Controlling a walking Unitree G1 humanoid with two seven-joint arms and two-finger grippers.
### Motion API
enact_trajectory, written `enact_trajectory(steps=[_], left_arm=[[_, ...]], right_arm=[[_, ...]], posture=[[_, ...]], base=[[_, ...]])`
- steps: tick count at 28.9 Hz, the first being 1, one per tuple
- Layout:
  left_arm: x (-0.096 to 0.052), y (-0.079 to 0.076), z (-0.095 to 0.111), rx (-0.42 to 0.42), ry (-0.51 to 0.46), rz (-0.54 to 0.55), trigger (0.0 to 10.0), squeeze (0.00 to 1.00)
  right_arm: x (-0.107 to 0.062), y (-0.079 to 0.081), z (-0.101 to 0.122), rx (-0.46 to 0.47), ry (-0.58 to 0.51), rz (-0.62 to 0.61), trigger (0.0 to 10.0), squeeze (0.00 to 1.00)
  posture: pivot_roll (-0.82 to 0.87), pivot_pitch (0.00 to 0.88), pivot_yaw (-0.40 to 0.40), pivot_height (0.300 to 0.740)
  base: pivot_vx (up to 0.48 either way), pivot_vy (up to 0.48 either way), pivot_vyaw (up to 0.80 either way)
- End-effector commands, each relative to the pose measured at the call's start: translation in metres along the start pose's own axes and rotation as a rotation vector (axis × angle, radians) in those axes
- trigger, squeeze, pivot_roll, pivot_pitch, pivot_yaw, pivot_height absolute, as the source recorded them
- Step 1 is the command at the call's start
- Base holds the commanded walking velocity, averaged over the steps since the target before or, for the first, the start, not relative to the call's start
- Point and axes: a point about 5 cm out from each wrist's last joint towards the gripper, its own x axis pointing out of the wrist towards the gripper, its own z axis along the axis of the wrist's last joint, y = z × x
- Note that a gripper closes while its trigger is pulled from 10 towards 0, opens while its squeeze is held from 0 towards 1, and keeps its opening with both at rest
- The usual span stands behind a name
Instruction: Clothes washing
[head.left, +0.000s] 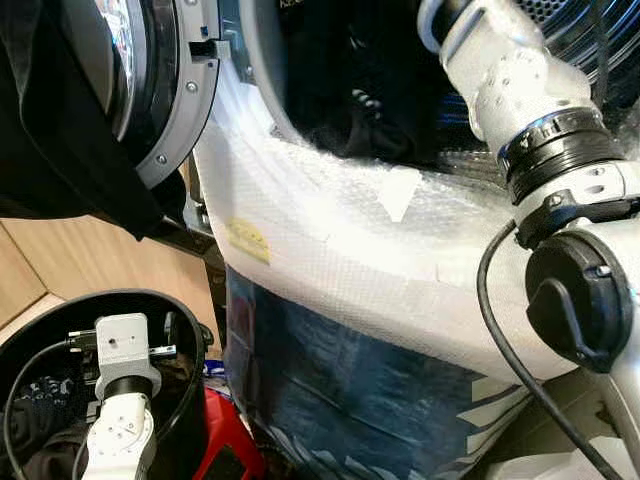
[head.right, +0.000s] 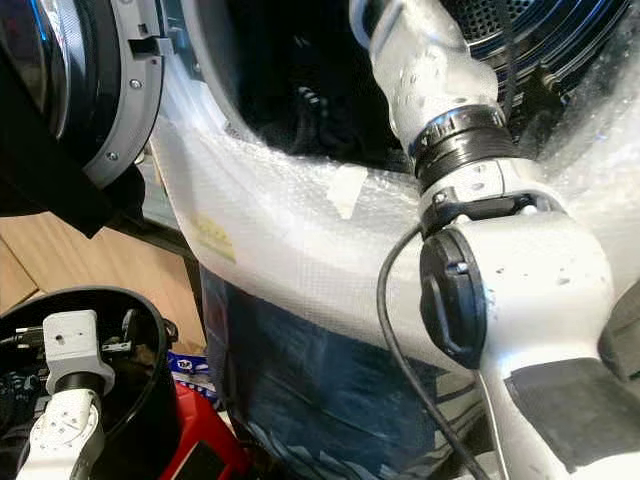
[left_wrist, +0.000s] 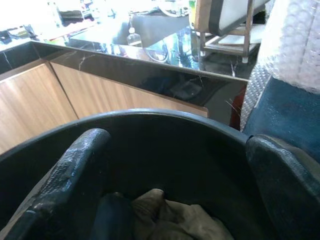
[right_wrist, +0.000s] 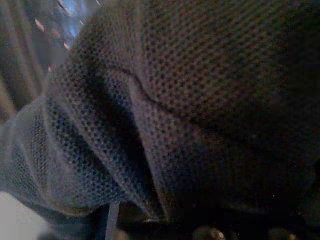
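The washing machine (head.left: 330, 230) stands wrapped in bubble wrap, its door (head.left: 175, 90) swung open to the left. A dark garment (head.left: 60, 150) hangs over the door. Dark clothes (head.left: 370, 125) lie in the drum mouth. My right arm (head.left: 510, 80) reaches up into the drum, its gripper hidden inside; the right wrist view is pressed against dark mesh fabric (right_wrist: 165, 100). Low on the left, my left gripper (left_wrist: 177, 145) is open inside a black bucket (head.left: 150, 297), above crumpled clothes (left_wrist: 170, 215).
A red object (head.left: 235, 440) sits on the floor between the bucket and the machine. Wooden cabinet fronts (left_wrist: 45, 100) under a dark countertop (left_wrist: 150, 65) stand behind the bucket. A black cable (head.left: 500, 330) hangs from my right arm.
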Motion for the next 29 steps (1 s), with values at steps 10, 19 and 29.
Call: enact_trajectory(steps=[10, 19, 29], left_arm=[[-0.003, -0.015, 0.000, -0.033, 0.020, -0.062, 10.0, 0.00], [-0.003, -0.023, 0.002, -0.031, 0.018, -0.110, 10.0, 0.00], [0.002, -0.029, 0.007, -0.037, 0.014, -0.145, 10.0, 0.00]], right_arm=[[-0.002, -0.004, -0.053, -0.159, 0.166, -0.053, 10.0, 0.00], [-0.005, -0.026, -0.058, -0.119, 0.165, -0.111, 10.0, 1.00], [-0.008, -0.044, -0.054, -0.053, 0.142, -0.138, 10.0, 1.00]], posture=[[0.02, 0.000, -0.085, 0.740], [0.01, 0.000, -0.074, 0.740], [0.01, 0.000, -0.053, 0.740]], base=[[0.000, 0.000, 0.00], [0.000, 0.000, 0.00], [0.000, 0.000, 0.00]])
